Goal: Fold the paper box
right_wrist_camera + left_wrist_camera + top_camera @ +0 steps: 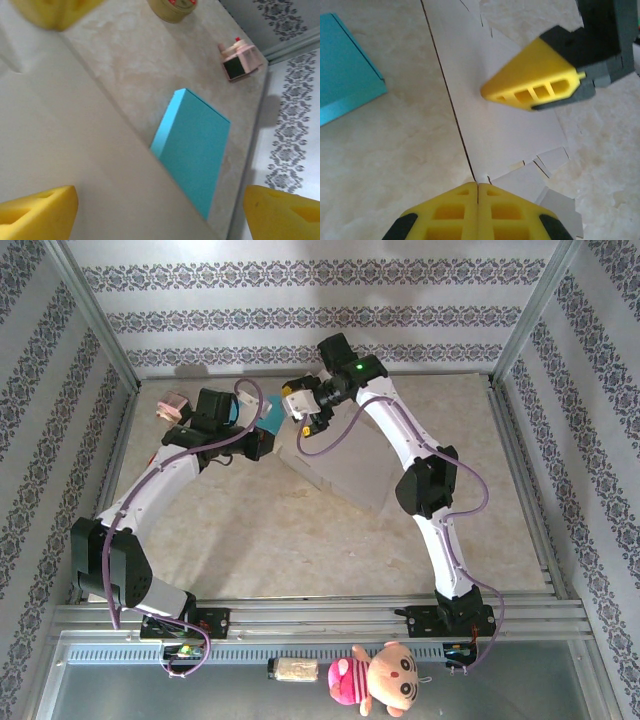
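Observation:
The paper box (350, 475) is a flat pale cardboard sheet with cut tabs, held up unfolded over the table's far middle. My left gripper (478, 185) is shut, its yellow fingertips pinching the sheet's left corner (505, 125) where the left edge ends. In the top view that gripper (265, 443) sits at the sheet's left side. My right gripper (300, 412) hovers over the sheet's far left corner, and one of its yellow fingers (535, 77) hangs just above the paper. Its jaws stand wide open (160, 195) over the sheet (75, 150), holding nothing.
A teal box (268, 417) (197, 145) (345, 65) lies right beside the sheet's left edge. A pink item (175, 405) (240, 60) and a round tin (172, 7) sit further left. A plush doll (385, 680) lies below the front rail.

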You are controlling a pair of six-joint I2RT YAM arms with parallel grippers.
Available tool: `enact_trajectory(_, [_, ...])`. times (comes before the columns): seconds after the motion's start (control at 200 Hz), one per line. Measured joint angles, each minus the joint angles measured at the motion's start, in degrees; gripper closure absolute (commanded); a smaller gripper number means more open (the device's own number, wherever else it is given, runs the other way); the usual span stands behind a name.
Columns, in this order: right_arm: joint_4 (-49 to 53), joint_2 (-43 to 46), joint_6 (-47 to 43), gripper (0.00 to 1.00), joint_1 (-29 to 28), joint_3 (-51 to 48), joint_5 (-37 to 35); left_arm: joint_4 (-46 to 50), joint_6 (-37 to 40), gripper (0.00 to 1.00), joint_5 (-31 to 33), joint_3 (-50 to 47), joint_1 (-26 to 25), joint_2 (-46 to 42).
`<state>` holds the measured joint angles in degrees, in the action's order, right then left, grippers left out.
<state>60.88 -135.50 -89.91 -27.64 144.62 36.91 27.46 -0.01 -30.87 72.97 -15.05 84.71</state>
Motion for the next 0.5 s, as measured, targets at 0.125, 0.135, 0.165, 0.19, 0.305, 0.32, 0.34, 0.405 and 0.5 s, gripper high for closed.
enact_trajectory(0.125, [1.62,0.0,-0.66,0.27,-0.37,0.02,-0.46,2.08,2.01,1.0,1.09,2.03,-0.2,0.11])
enact_trajectory(0.135, [1.62,0.0,-0.81,0.28,-0.37,0.02,-0.5,2.23,2.19,1.0,1.2,2.1,-0.26,0.11])
enact_trajectory(0.165, [1.77,0.0,-0.96,0.31,-0.37,0.02,-0.63,2.69,2.64,1.0,1.25,2.29,-0.37,0.11])
enact_trajectory(0.19, [1.88,0.0,-0.92,0.32,-0.39,0.02,-0.81,3.13,2.97,1.0,1.38,2.4,-0.52,0.11])
enact_trajectory(0.305, [2.14,-0.02,-1.44,0.37,-0.63,0.02,-1.49,5.09,4.98,1.0,2.08,2.78,-1.16,0.11])
enact_trajectory(0.32, [2.14,-0.02,-1.42,0.38,-0.66,0.04,-1.55,5.38,5.2,1.0,2.16,2.84,-1.27,0.11])
enact_trajectory(0.34, [2.14,-0.04,-1.57,0.4,-0.72,0.07,-1.64,5.79,5.57,1.0,2.49,3.02,-1.42,0.11])
enact_trajectory(0.405, [2.14,-0.11,-1.62,0.43,-0.83,0.26,-1.92,6.67,6.47,1.0,3.17,3.58,-1.92,0.13])
enact_trajectory(0.5, [2.1,-0.17,-1.62,0.47,-1.18,0.48,-2.58,7.45,7.48,1.0,4.24,4.11,-2.54,0.13])
